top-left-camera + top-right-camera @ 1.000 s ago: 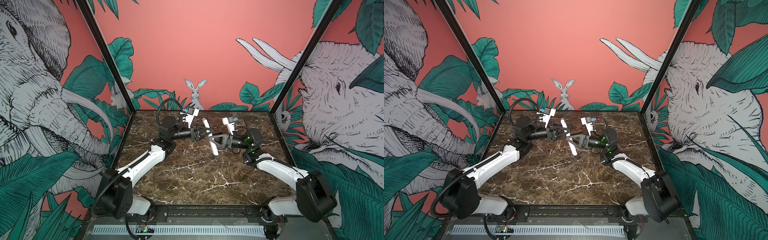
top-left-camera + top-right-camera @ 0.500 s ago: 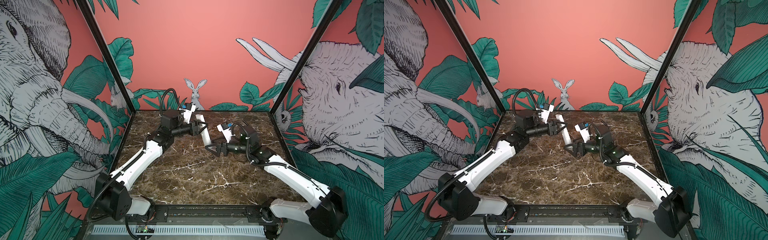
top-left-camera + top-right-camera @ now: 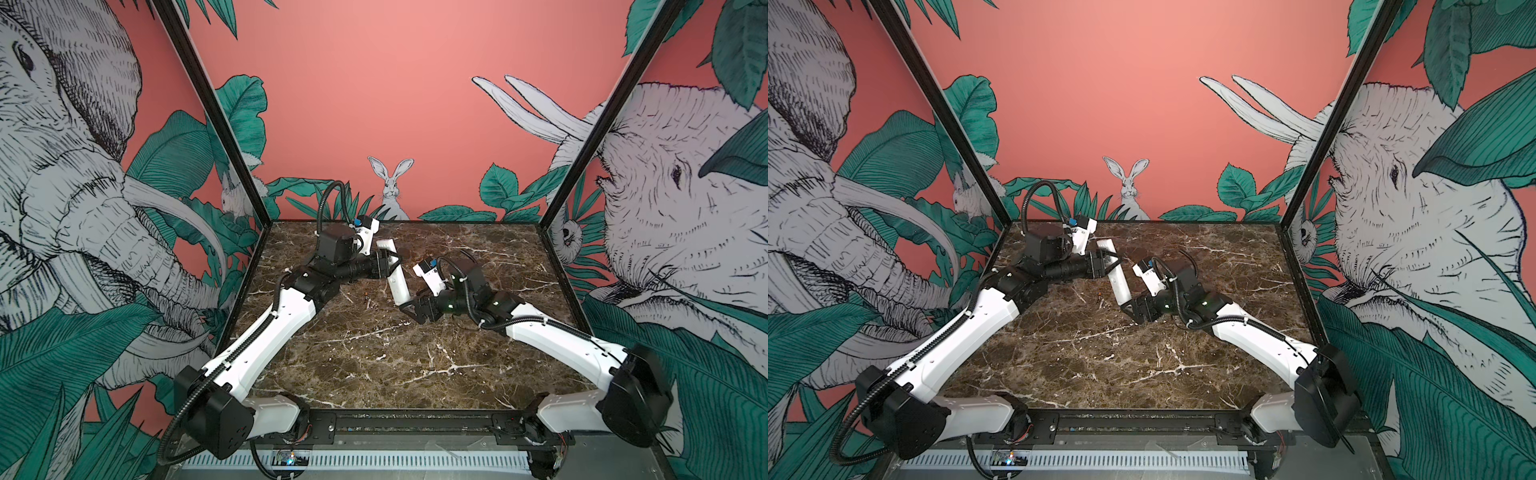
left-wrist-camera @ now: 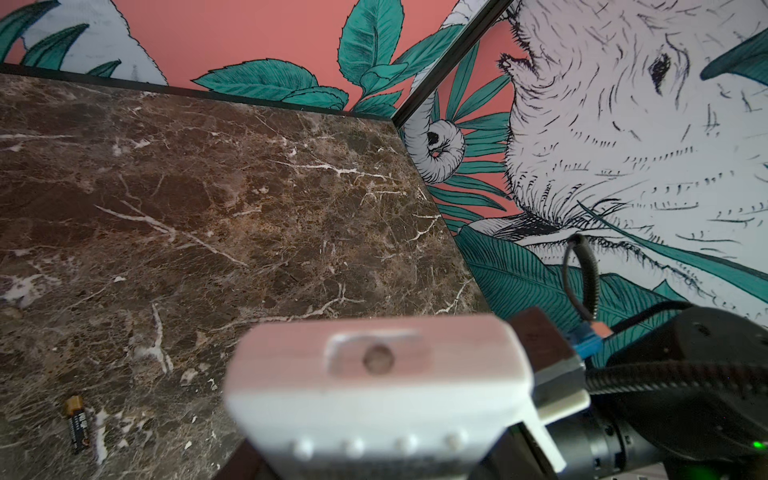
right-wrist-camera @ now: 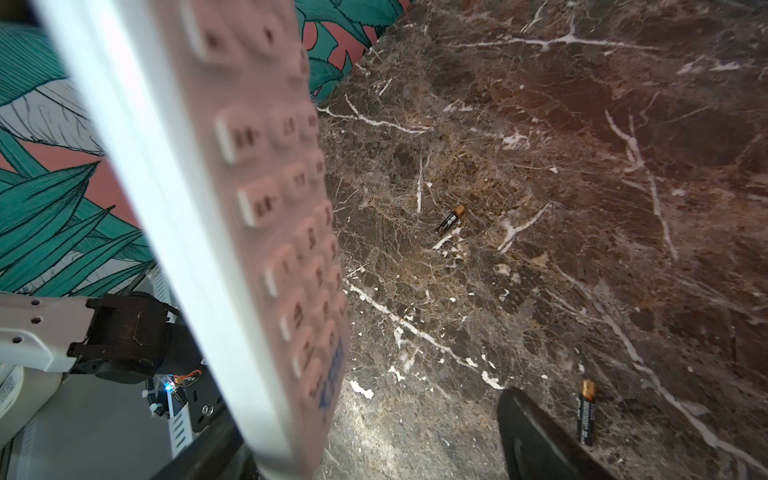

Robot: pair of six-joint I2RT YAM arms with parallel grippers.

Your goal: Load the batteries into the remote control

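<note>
Jaws: left gripper (image 3: pixel 390 264) clamps remote control (image 3: pixel 398 286) by its far half, right gripper (image 3: pixel 409 306) gapes at near end; I judge it light, rigid, slick

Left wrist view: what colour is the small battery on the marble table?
The slim cylindrical battery is black with a copper-gold end, clear in the left wrist view.

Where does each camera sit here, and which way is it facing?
Top views: high in front, looking down at the marble table and back wall; both arms show.
Left wrist: looks past the remote control end over the table; right arm shows.
Right wrist: faces the remote control buttons and two batteries; one gripper finger shows.
All views share the remote control.
</note>
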